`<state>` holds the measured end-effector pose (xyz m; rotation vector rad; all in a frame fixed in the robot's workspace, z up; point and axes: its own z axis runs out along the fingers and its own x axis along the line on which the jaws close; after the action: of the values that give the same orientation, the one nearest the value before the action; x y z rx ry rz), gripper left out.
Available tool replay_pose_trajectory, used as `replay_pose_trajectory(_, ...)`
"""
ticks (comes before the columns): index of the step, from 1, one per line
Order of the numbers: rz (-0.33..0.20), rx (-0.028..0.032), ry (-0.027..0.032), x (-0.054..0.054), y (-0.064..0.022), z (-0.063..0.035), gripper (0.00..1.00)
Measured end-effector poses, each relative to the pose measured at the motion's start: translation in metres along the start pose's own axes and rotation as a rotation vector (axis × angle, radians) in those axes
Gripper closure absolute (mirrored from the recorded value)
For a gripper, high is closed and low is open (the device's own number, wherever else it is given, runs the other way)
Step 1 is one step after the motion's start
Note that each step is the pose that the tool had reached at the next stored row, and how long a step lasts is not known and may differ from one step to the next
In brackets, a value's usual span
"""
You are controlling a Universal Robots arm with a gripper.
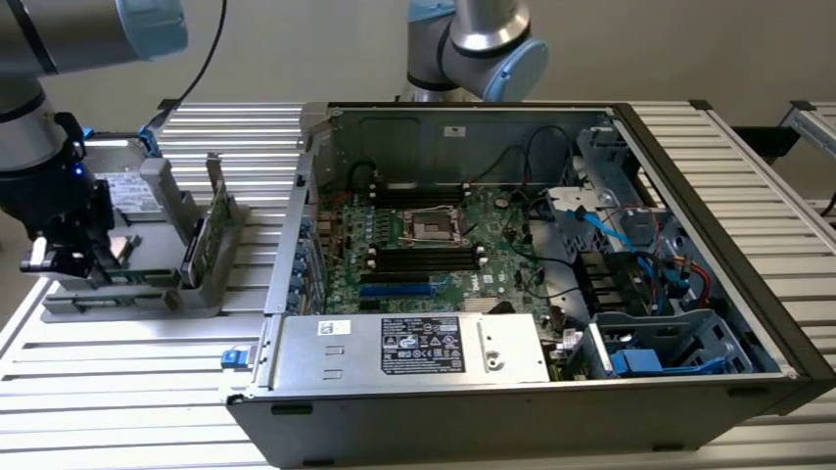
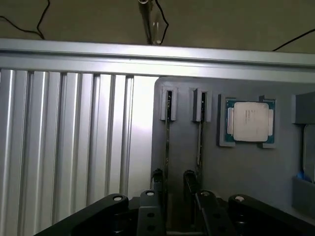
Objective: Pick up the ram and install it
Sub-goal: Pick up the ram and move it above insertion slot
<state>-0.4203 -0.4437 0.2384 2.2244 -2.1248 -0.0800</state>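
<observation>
**Inspector:** Gripper [image 2: 173, 181]: fingers [image 2: 157, 178] stand apart and hold nothing. It hangs over one end of the gray holder [image 2: 246, 172].

**Reviewer:** Location of the ram?

**Inspector:** The ram [image 2: 167, 142] stands on edge in a slot of the holder and reads as a thin dark line. The end nearest the gripper appears to run in between the spread fingers, close beside one of them. Whether that finger touches it, I cannot tell.

**Reviewer:** What sits next to it?

**Inspector:** A second edge-on strip [image 2: 199, 140] occupies the neighbouring slot of the holder, parallel to the ram and apart from it. Past that strip, also on the holder, a square silver processor chip [image 2: 248, 121] lies flat in its own recess.

**Reviewer:** And around the holder?

**Inspector:** The holder rests on a slatted metal table [image 1: 131, 382]. A taller card [image 1: 196, 245] stands upright along the side of the holder that faces the computer case [image 1: 523, 416]. The case lies open just beside the holder, on the exterior view's right of it, with its motherboard [image 1: 444, 274] exposed. Black memory slots [image 1: 425, 258] run across the board, well apart from the holder. A silver labelled box [image 1: 418, 343] fills the corner of the case closest to the holder's gripper end.
</observation>
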Motion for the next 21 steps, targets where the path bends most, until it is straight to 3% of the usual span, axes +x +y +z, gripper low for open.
replay_pose_trajectory(15,-0.031,0.0003,0.0026,0.006,-0.001,0.024,0.69)
replay_pose_trajectory(21,-0.033,0.0082,0.0008,0.006,0.0005,0.0323,0.69)
